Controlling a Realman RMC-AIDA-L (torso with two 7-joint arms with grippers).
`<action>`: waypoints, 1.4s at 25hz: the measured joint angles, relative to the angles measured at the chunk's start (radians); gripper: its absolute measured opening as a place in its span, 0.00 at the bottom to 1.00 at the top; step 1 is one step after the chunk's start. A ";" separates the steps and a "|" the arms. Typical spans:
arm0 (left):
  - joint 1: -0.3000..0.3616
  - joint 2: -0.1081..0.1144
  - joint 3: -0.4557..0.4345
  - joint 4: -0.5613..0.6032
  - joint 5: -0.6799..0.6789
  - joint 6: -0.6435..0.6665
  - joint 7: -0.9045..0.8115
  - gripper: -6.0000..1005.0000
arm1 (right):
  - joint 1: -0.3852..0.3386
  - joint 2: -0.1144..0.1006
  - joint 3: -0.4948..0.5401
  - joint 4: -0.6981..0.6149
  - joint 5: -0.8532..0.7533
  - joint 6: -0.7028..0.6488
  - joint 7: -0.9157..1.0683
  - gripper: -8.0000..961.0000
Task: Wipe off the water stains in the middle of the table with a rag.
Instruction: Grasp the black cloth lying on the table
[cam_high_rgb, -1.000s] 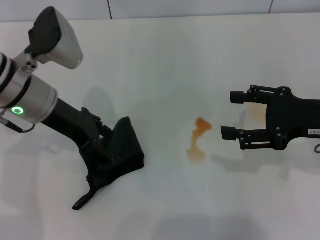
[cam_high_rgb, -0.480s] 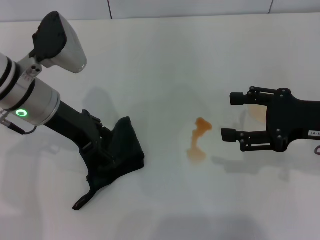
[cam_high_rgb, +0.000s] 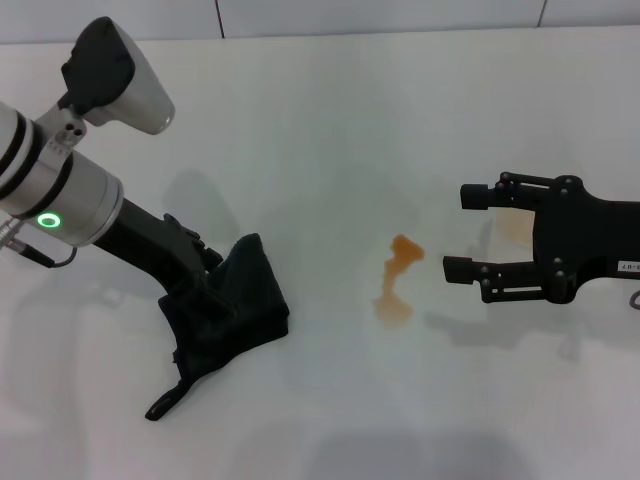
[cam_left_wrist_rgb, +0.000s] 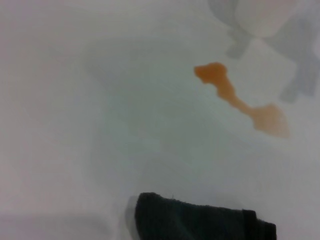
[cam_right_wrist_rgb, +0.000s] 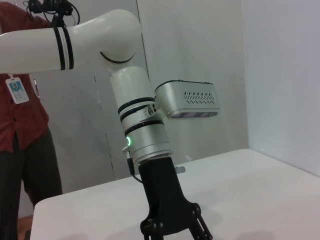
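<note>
The water stains (cam_high_rgb: 395, 281) are an orange-brown smear of two blobs joined by a thin neck, in the middle of the white table (cam_high_rgb: 330, 130). They also show in the left wrist view (cam_left_wrist_rgb: 239, 101). The black rag (cam_high_rgb: 240, 312) lies bunched to the left of the stains, with a thin tail toward the front; its edge shows in the left wrist view (cam_left_wrist_rgb: 200, 220). My left gripper (cam_high_rgb: 205, 292) is pressed down into the rag's folds and is open, not pinching them. My right gripper (cam_high_rgb: 456, 231) is open and empty just right of the stains.
A faint tan ring mark (cam_high_rgb: 512, 228) lies on the table behind my right gripper. Grey seam lines (cam_high_rgb: 218, 18) run along the table's far edge. In the right wrist view a person in a red shirt (cam_right_wrist_rgb: 20, 125) stands beyond the table behind my left arm (cam_right_wrist_rgb: 145, 135).
My left arm's wrist has shifted slightly over the rag. The rag, the stains and my right gripper have stayed in place.
</note>
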 joint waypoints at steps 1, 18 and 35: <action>0.001 0.000 -0.002 0.002 0.000 -0.001 -0.011 0.88 | 0.000 0.000 0.001 -0.001 0.000 0.000 0.000 0.88; 0.018 -0.001 0.001 0.000 0.000 -0.024 -0.056 0.88 | 0.004 0.000 -0.001 0.001 0.000 -0.002 -0.001 0.87; 0.023 -0.001 0.064 0.002 -0.032 -0.044 -0.087 0.88 | -0.001 0.000 -0.003 0.003 0.012 -0.020 -0.003 0.87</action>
